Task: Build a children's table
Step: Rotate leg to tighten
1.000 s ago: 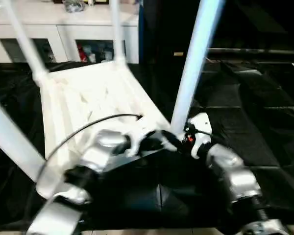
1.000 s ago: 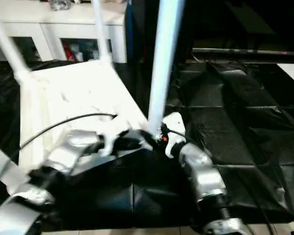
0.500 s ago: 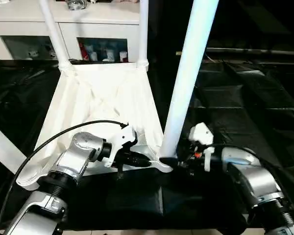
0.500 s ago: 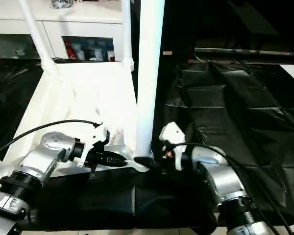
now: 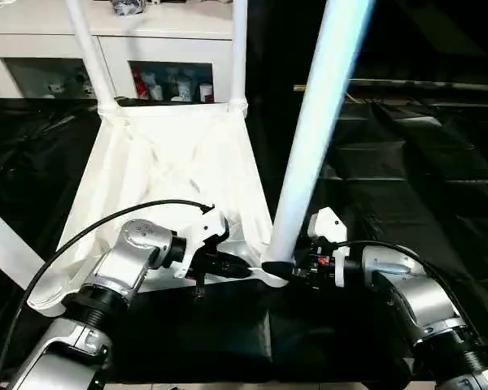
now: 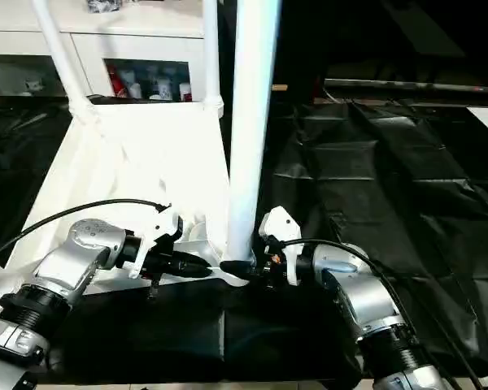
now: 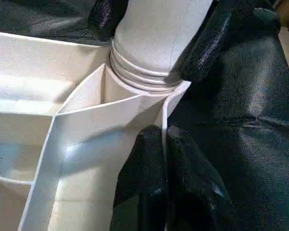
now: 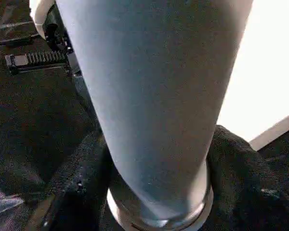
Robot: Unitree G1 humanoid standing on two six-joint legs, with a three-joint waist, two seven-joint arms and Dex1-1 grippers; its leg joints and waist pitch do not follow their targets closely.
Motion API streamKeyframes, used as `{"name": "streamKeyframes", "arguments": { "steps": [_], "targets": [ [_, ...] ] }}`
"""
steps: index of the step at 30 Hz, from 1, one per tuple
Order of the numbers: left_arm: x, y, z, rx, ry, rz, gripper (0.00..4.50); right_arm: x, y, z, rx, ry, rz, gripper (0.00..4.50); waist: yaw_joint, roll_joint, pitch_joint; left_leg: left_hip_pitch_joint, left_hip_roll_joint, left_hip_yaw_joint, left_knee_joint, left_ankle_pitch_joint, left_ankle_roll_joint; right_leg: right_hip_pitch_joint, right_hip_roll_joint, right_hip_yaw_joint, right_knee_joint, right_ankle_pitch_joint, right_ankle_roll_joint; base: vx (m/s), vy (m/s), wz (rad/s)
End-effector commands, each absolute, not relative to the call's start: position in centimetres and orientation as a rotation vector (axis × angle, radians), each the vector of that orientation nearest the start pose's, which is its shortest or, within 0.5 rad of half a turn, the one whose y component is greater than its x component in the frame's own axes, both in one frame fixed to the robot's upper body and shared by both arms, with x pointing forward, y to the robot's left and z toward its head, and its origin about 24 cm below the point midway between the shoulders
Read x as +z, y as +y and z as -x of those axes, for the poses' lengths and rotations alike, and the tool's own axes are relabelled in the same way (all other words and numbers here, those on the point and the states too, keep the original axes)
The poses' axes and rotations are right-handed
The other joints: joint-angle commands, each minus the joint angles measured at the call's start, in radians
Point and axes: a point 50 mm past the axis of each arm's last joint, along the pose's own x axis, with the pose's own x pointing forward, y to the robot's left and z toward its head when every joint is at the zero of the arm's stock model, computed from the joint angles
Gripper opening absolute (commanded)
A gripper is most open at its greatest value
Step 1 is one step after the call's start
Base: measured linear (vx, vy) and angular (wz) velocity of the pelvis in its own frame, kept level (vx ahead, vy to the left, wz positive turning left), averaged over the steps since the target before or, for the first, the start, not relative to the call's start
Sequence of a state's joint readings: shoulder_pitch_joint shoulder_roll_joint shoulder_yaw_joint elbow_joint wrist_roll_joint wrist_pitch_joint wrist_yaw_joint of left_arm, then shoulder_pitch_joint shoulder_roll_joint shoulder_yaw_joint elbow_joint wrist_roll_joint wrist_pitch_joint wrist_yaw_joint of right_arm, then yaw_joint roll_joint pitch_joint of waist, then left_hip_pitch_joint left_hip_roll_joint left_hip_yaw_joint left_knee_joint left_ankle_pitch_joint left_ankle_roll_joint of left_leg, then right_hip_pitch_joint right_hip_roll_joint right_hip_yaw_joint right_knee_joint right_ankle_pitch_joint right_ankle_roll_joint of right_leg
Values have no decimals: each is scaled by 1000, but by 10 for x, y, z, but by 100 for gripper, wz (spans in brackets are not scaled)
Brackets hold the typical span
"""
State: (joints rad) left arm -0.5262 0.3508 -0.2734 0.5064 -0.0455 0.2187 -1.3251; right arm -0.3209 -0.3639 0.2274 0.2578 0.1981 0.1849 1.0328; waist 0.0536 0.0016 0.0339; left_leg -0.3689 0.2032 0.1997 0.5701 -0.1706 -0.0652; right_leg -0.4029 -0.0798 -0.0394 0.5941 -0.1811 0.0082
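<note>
My right hand (image 7: 154, 33) has its two black fingers (image 7: 213, 41) set around the base of the near leg (image 5: 317, 138), one on each side of the tube just above the ribbed collar where it enters the corner socket (image 7: 144, 79); the pads sit against the tube, so I read it as clasping the leg. My left hand (image 7: 164, 159) has its fingers pressed together on the thin raised rim (image 7: 163, 115) of the table top (image 5: 171, 171), right beside that same socket, pinching the rim edge. The table top lies upside down on the black sheeting (image 6: 374, 179), its ribbed underside facing up and its long axis running away from me toward the white cabinet (image 5: 106, 45). The near leg stands almost upright out of the socket, its long axis leaning a little to my right as it rises. Two more legs, the far left leg (image 5: 85, 53) and the far right leg (image 5: 239, 49), stand upright in the two corners nearest the cabinet. A fourth leg (image 5: 4, 244) slants up from the near left corner, across from the socket I am holding.
</note>
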Motion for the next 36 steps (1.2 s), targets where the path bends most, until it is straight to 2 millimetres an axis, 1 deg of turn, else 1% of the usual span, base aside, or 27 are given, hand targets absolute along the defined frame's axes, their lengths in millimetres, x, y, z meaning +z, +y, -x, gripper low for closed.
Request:
{"name": "streamKeyframes", "arguments": {
  "steps": [1, 3, 5, 6, 8, 9, 10, 11, 13, 14, 15, 16, 17, 18, 19, 23, 25, 26, 27, 29, 30, 31, 32, 33, 34, 35, 36],
  "targets": [
    [42, 123, -295, -1464, 498, -178, 0, 40, -128, -276, 1214, 314, 135, 251, 0, -10, -51, 11, 25, -12, -59, -228, 45, 43, -48, 32, -67, -205, -217, 0, 0, 0],
    [41, 122, -296, -1444, 494, -174, 0, 37, -127, -276, 1191, 317, 113, 251, 1, -10, -50, 11, 25, -11, -59, -230, 44, 42, -50, 33, -68, -212, -217, 0, 0, 0],
    [38, 117, -303, -1363, 474, -192, 0, 30, -128, -280, 1086, 331, 91, 251, -1, -10, -49, 12, 25, -12, -60, -244, 39, 40, -50, 32, -70, -233, -215, 0, 0, 0],
    [36, 114, -307, -1313, 462, -203, 0, 27, -127, -281, 1048, 336, 77, 251, -4, -11, -45, 12, 23, -11, -61, -268, 31, 36, -48, 32, -77, -277, -204, 0, 0, 0],
    [35, 110, -312, -1260, 456, -209, 0, 23, -127, -283, 1003, 341, 67, 250, -5, -14, -45, 17, 21, -13, -62, -297, 13, 36, -50, 31, -85, -353, -180, 0, 0, 0],
    [33, 103, -318, -1197, 448, -218, 0, 20, -125, -286, 936, 349, 56, 250, -6, -15, -44, 15, 20, -15, -63, -303, 10, 35, -51, 31, -89, -388, -163, 0, 0, 0],
    [32, 97, -321, -1159, 446, -221, 0, 17, -123, -288, 884, 351, 48, 250, -6, -13, -44, 17, 19, -15, -63, -308, 7, 31, -52, 31, -91, -406, -156, 0, 0, 0],
    [32, 87, -327, -1097, 440, -222, 0, 14, -119, -292, 784, 356, 25, 250, -8, -16, -42, 18, 18, -16, -62, -314, 3, 29, -51, 30, -95, -440, -143, 0, 0, 0],
    [32, 76, -330, -1054, 432, -212, 0, 11, -115, -297, 670, 366, -8, 250, -9, -17, -42, 18, 16, -20, -63, -327, -3, 30, -54, 27, -101, -499, -118, 0, 0, 0],
    [33, 71, -331, -1045, 429, -207, 0, 10, -114, -299, 627, 370, -20, 250, -11, -16, -42, 18, 16, -20, -65, -326, -3, 27, -54, 27, -105, -511, -109, 0, 0, 0],
    [34, 60, -332, -1036, 418, -207, 0, 10, -108, -303, 552, 364, -56, 250, -12, -16, -43, 19, 16, -20, -64, -333, -2, 24, -53, 27, -106, -515, -103, 0, 0, 0],
    [34, 60, -332, -1036, 418, -207, 0, 10, -108, -303, 552, 364, -56, 250, -14, -16, -43, 18, 16, -21, -65, -335, -1, 24, -53, 26, -107, -514, -102, 0, 0, 0],
    [35, 50, -333, -1033, 402, -209, 0, 12, -102, -306, 498, 352, -82, 250, -15, -11, -44, 17, 16, -21, -66, -334, 2, 25, -51, 27, -108, -501, -102, 0, 0, 0],
    [36, 45, -332, -1047, 395, -209, 0, 15, -98, -308, 491, 338, -87, 249, -16, -12, -45, 17, 16, -21, -67, -335, 3, 25, -50, 26, -106, -482, -107, 0, 0, 0],
    [36, 44, -332, -1051, 392, -210, 0, 16, -96, -309, 495, 331, -84, 249, -16, -9, -46, 16, 16, -22, -67, -333, 4, 26, -50, 27, -105, -473, -109, 0, 0, 0],
    [36, 45, -331, -1075, 383, -210, 0, 22, -92, -309, 563, 304, -103, 249, -16, -11, -48, 10, 16, -20, -67, -316, 21, 32, -50, 28, -98, -401, -127, 0, 0, 0],
    [36, 49, -331, -1084, 380, -214, 0, 27, -93, -309, 611, 279, -99, 249, -15, -14, -47, 10, 17, -18, -66, -314, 28, 32, -51, 28, -98, -397, -132, 0, 0, 0],
    [36, 52, -330, -1098, 377, -216, 0, 30, -94, -308, 641, 265, -99, 301, -14, -13, -47, 10, 16, -19, -66, -313, 31, 32, -52, 28, -98, -400, -132, 0, 0, 0],
    [36, 59, -329, -1127, 375, -220, 0, 37, -99, -307, 715, 241, -86, 301, -11, -13, -49, 9, 17, -18, -64, -304, 41, 36, -52, 28, -97, -387, -136, 0, 0, 0],
    [36, 64, -327, -1151, 375, -224, 0, 40, -104, -306, 764, 233, -69, 316, -9, -16, -48, 5, 18, -18, -65, -287, 51, 39, -53, 28, -94, -365, -143, 0, 0, 0],
    [36, 73, -325, -1194, 376, -225, 0, 44, -113, -304, 851, 232, -25, 322, -5, -18, -48, 6, 20, -18, -64, -275, 55, 42, -53, 28, -93, -356, -142, 0, 0, 0],
    [36, 80, -322, -1230, 376, -222, 0, 47, -120, -301, 920, 243, 4, 340, -7, -18, -47, 2, 19, -18, -64, -274, 62, 44, -52, 27, -90, -355, -144, 0, 0, 0],
    [36, 81, -322, -1232, 376, -222, 0, 48, -120, -301, 924, 244, 5, 340, -7, -18, -47, 2, 19, -18, -64, -274, 62, 44, -52, 27, -90, -355, -144, 0, 0, 0],
    [37, 83, -321, -1246, 376, -220, 0, 48, -123, -299, 946, 250, 16, 357, -8, -15, -48, 4, 20, -15, -63, -273, 65, 38, -54, 29, -92, -366, -146, 0, 0, 0],
    [37, 87, -319, -1269, 379, -216, 0, 50, -127, -297, 981, 263, 37, 357, -7, -16, -48, 6, 21, -16, -63, -268, 62, 39, -54, 28, -92, -366, -148, 0, 0, 0],
    [38, 90, -317, -1290, 382, -210, 0, 51, -131, -295, 1012, 275, 58, 371, -6, -17, -50, 4, 22, -16, -62, -253, 61, 40, -55, 28, -88, -347, -156, 0, 0, 0],
    [40, 96, -314, -1326, 388, -198, 0, 52, -136, -291, 1064, 295, 90, 385, -5, -19, -48, 6, 24, -14, -62, -253, 63, 39, -53, 28, -87, -336, -163, 0, 0, 0]
  ]
}}
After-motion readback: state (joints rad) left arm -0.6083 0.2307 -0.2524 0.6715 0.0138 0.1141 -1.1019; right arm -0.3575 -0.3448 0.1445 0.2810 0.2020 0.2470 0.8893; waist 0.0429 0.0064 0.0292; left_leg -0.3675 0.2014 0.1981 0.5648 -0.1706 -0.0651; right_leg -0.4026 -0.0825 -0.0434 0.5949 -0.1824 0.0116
